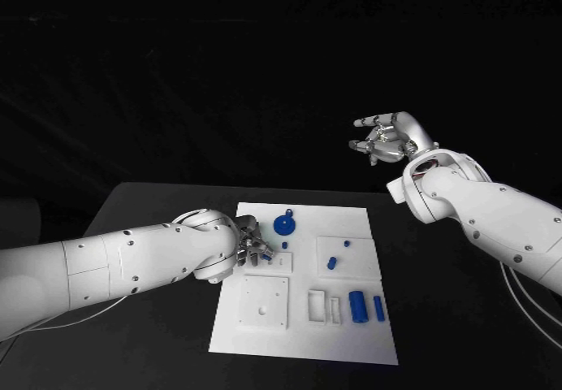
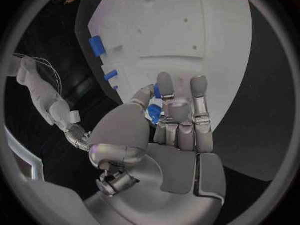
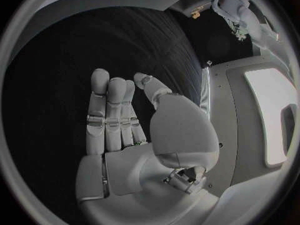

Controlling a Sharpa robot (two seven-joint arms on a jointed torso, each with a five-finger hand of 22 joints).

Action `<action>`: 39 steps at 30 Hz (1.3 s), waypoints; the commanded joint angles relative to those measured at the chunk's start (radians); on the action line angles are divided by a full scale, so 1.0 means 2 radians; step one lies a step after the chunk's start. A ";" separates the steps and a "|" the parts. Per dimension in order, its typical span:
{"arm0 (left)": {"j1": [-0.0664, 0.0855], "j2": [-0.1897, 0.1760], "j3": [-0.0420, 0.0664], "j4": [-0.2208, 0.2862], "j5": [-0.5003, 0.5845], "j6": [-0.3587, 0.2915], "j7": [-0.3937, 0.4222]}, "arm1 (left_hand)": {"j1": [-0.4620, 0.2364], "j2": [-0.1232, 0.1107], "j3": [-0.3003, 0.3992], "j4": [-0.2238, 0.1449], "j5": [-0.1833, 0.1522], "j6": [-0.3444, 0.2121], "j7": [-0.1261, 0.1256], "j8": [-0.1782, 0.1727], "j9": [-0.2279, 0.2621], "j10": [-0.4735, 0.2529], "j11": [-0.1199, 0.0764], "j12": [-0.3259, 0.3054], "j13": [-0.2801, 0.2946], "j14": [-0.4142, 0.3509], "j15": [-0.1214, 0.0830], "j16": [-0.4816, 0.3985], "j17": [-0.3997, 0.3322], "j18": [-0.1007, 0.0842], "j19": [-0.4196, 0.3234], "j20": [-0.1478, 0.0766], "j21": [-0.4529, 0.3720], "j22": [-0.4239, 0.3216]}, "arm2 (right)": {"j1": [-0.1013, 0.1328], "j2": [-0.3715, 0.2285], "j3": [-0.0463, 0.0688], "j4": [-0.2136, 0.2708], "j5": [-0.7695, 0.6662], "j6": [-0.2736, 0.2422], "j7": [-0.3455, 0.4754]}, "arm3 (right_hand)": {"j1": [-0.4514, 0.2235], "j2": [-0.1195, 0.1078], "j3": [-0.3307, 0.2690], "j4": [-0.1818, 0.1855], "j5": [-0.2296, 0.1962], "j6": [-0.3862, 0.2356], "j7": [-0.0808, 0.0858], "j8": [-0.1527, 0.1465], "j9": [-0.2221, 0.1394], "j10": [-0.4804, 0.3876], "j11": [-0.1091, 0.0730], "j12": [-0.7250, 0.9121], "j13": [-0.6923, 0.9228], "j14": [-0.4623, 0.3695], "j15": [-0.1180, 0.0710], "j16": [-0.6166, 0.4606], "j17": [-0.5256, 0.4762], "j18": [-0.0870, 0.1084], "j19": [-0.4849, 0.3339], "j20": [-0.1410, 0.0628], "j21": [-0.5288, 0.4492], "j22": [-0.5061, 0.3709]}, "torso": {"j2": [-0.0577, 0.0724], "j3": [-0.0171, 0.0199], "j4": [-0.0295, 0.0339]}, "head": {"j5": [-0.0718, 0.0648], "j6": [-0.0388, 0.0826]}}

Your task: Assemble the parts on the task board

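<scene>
The white task board (image 1: 307, 333) lies mid-table. My left hand (image 1: 248, 248) hangs low over the board's left edge and pinches a small blue part (image 2: 154, 113) between thumb and fingers. The board (image 2: 187, 30) lies just beyond its fingertips (image 2: 199, 85). On the board are a round blue disc with a knob (image 1: 285, 225), a small blue peg (image 1: 331, 262) and two blue cylinders (image 1: 357, 306) lying side by side at the near right. My right hand (image 1: 386, 138) is raised high behind the board's far right; its fingers (image 3: 109, 115) are bent and hold nothing.
A square white recessed block (image 1: 265, 301) and narrow slots (image 1: 317, 305) take up the board's near half. Black table (image 1: 153, 211) surrounds the board. My right forearm (image 1: 492, 219) slopes over the table's right side.
</scene>
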 commanded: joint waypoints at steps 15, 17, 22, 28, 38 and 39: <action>-0.003 0.002 -0.001 0.002 0.009 0.013 -0.005 | 0.000 0.005 0.035 -0.037 0.003 0.046 -0.041 0.000 0.013 0.023 -0.003 0.002 0.000 0.002 -0.001 -0.001 0.001 -0.008 0.004 0.001 0.002 0.008 | 0.000 0.001 0.000 -0.002 -0.005 0.008 -0.006 | -0.004 -0.001 0.003 -0.002 0.003 0.015 0.010 0.000 0.000 -0.005 -0.002 0.002 -0.002 -0.003 0.000 0.003 -0.001 0.004 0.007 0.001 -0.006 0.003 | 0.000 0.0003 -0.0004 | 0.002 0.001; -0.003 0.002 -0.001 0.002 0.009 0.013 -0.005 | 0.000 0.004 0.035 -0.038 0.003 0.046 -0.041 0.000 0.014 0.023 -0.003 0.002 0.000 0.002 -0.001 -0.001 0.001 -0.008 0.003 0.001 0.002 0.008 | 0.000 0.001 0.000 -0.002 -0.005 0.009 -0.006 | -0.004 -0.001 0.003 -0.002 0.003 0.015 0.010 0.000 0.000 -0.005 -0.002 0.002 -0.002 -0.003 0.000 0.003 -0.001 0.004 0.007 0.001 -0.006 0.003 | 0.000 0.0002 -0.0005 | 0.002 0.001; -0.003 0.002 -0.001 0.002 0.009 0.013 -0.005 | 0.000 0.004 0.035 -0.038 0.003 0.046 -0.041 0.000 0.014 0.023 -0.003 0.002 0.000 0.002 -0.001 -0.001 0.001 -0.008 0.003 0.001 0.002 0.008 | 0.000 0.001 0.000 -0.003 -0.005 0.011 -0.008 | -0.004 -0.001 0.003 -0.002 0.004 0.016 0.010 0.000 0.000 -0.005 -0.002 0.002 -0.002 -0.003 0.000 0.003 -0.001 0.004 0.008 0.001 -0.006 0.003 | 0.000 0.0002 -0.0003 | 0.002 0.000; -0.004 0.003 -0.001 0.003 0.009 0.014 -0.005 | 0.000 0.004 0.035 -0.038 0.003 0.046 -0.041 0.000 0.014 0.023 -0.003 0.002 0.000 0.002 -0.001 -0.001 0.001 -0.008 0.003 0.001 0.002 0.008 | 0.000 0.001 0.000 -0.003 -0.005 0.013 -0.008 | -0.005 -0.001 0.004 -0.002 0.005 0.016 0.010 0.000 0.000 -0.005 -0.002 0.002 -0.002 -0.003 0.000 0.003 -0.001 0.004 0.008 0.001 -0.008 0.005 | 0.000 0.0000 -0.0003 | 0.002 0.000; -0.004 0.002 -0.001 0.002 0.008 0.014 -0.006 | 0.001 0.004 0.035 -0.038 0.005 0.046 -0.041 0.000 0.015 0.023 -0.003 0.002 0.000 0.002 -0.001 -0.001 0.002 -0.008 0.003 0.001 0.003 0.008 | 0.000 0.003 0.000 -0.006 -0.005 0.014 -0.009 | -0.005 -0.001 0.003 -0.002 0.006 0.016 0.010 0.000 0.000 -0.005 -0.002 0.003 -0.002 -0.003 0.000 0.003 -0.002 0.004 0.009 0.001 -0.009 0.006 | 0.000 -0.0001 -0.0002 | 0.002 0.001; -0.004 0.001 -0.001 0.002 0.007 0.014 -0.006 | 0.001 0.004 0.035 -0.038 0.006 0.046 -0.041 0.001 0.015 0.023 -0.003 0.002 0.000 0.002 -0.001 -0.001 0.002 -0.008 0.003 0.001 0.003 0.008 | 0.000 0.003 0.000 -0.006 -0.005 0.014 -0.009 | -0.005 -0.001 0.003 -0.002 0.006 0.016 0.010 0.000 0.000 -0.005 -0.002 0.003 -0.002 -0.003 0.000 0.003 -0.002 0.004 0.009 0.001 -0.009 0.006 | 0.000 -0.0002 -0.0002 | 0.002 0.001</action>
